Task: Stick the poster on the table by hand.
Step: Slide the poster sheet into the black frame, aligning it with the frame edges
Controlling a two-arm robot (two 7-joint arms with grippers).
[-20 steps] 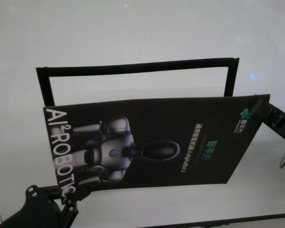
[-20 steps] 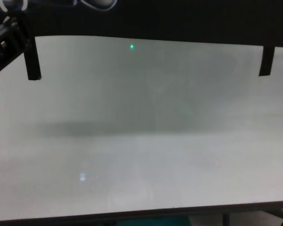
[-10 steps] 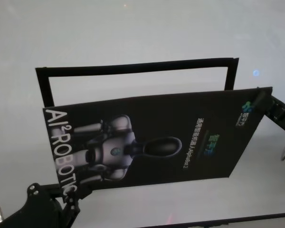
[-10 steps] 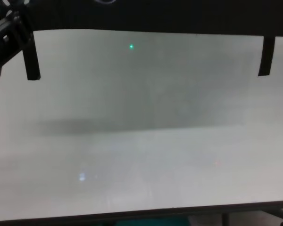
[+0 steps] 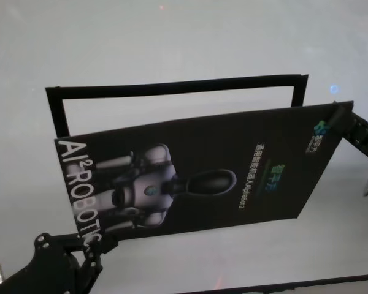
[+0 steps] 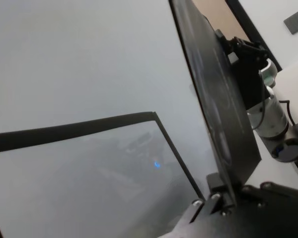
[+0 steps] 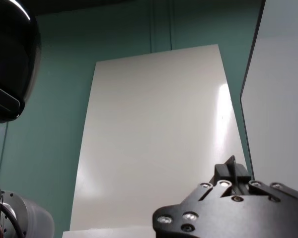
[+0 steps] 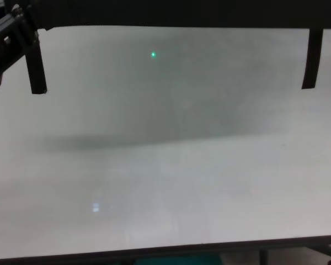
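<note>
Poster [image 5: 202, 177] hangs above the surface [image 5: 172, 37] in the head view, left hand [image 5: 89, 260] clamped on its 7 o'clock corner, right hand [image 5: 342, 116] gripping the 2 o'clock corner, likely to line it up with the black frame [image 5: 178, 87] beneath. Left wrist view: poster edge-on, fingers [image 6: 216, 191] pinching it. Chest view: its lower edge, the frame's side strips and one hand show; the other hand is cut off.

L pincer [image 5: 89, 250] near-left, R pincer [image 5: 338, 116] far-right, both raised & clamped shut.
</note>
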